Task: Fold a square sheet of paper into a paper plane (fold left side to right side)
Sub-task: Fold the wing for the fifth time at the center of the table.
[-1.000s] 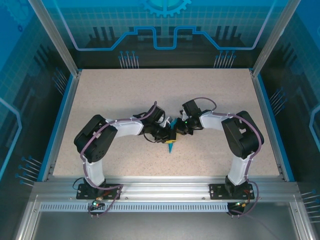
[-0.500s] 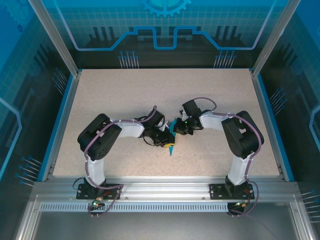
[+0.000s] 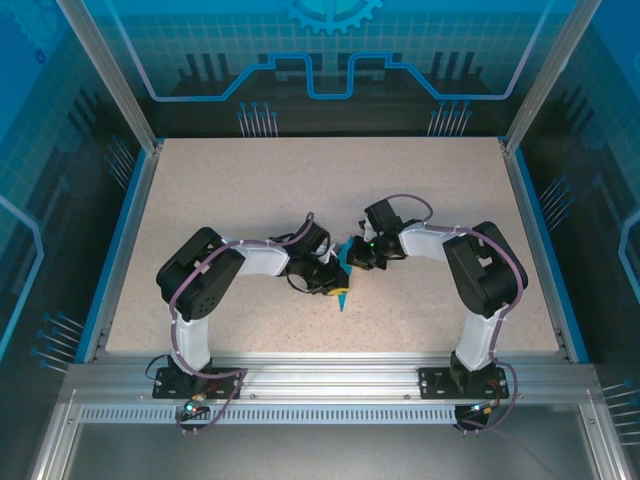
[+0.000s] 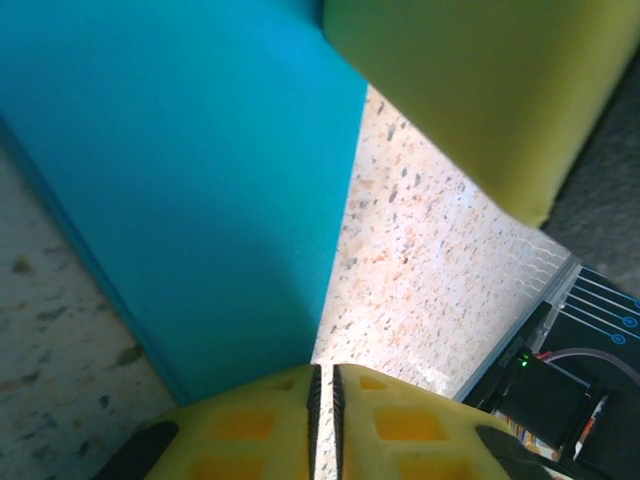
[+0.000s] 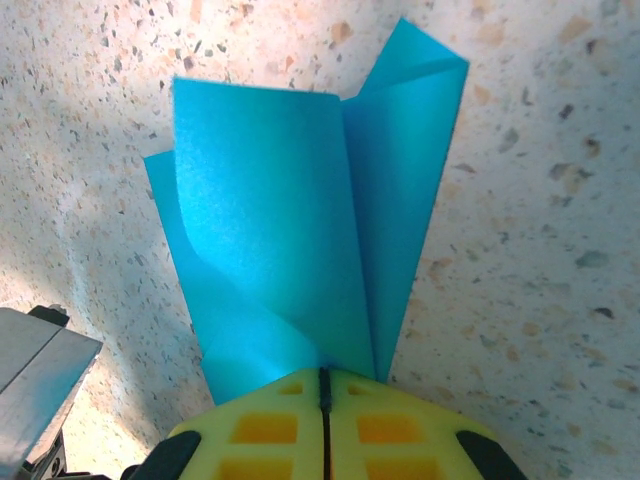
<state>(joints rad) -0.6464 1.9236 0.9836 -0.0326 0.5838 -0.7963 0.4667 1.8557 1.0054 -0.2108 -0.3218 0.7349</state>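
We count two arms, two end effectors and one teal-blue paper plane (image 3: 342,300), all gathered at the middle of the tabletop (image 3: 250,190).

The left arm (image 3: 205,280) rises from its base at the near edge, bends at a raised elbow and reaches to the right, low over the surface. The left end effector (image 3: 338,285) sits at the plane's left side. In the left wrist view its yellow fingers (image 4: 250,430) are close together with a narrow gap between them. The blue paper runs down behind the left finger, and that gap shows only tabletop, so we read it as not yet pinching the plane. Another yellow pad (image 4: 480,90) fills the top right corner of that view.

The paper plane lies between the two end effectors, with its sharp tip pointing toward the near edge. In the right wrist view its layered flaps fan upward and away from the grip.

The right arm (image 3: 485,270) mirrors the left, with a raised elbow and its forearm reaching left. The right end effector (image 3: 357,258) is closed tight, and the paper converges into the seam of its fingers (image 5: 270,430).

The tabletop is beige and speckled, with blue trim at its sides. An aluminium rail (image 3: 330,375) carries both bases. Aluminium posts (image 3: 105,75) and blue patterned panels (image 3: 330,50) enclose the cell.
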